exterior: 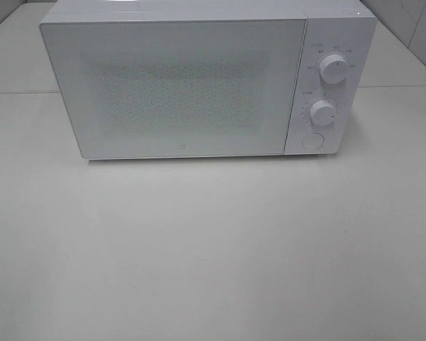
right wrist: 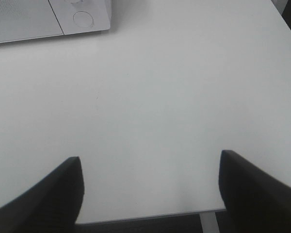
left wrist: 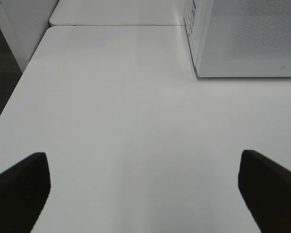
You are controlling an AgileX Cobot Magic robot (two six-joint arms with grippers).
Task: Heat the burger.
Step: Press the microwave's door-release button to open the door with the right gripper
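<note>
Burger: not being shown in any view; its look, its long axis, its heading and its place cannot be told
Microwave (exterior: 174, 85): white, resting at the far edge of the worktop (exterior: 213, 249)
Door (exterior: 172, 89): being seen shut, nothing being made out behind its dotted window
Controls: upper dial (exterior: 334, 69) and lower dial (exterior: 323, 114) being stacked above a round button (exterior: 312, 141), right of the door
Left gripper (left wrist: 143, 162): being held over bare worktop near the microwave's left front corner; fingers (left wrist: 19, 189) being spread wide, nothing being pinched
Right gripper (right wrist: 150, 162): being held by the worktop's near edge, out from the round button; fingers (right wrist: 254, 189) being spread apart, nothing being pinched
</note>
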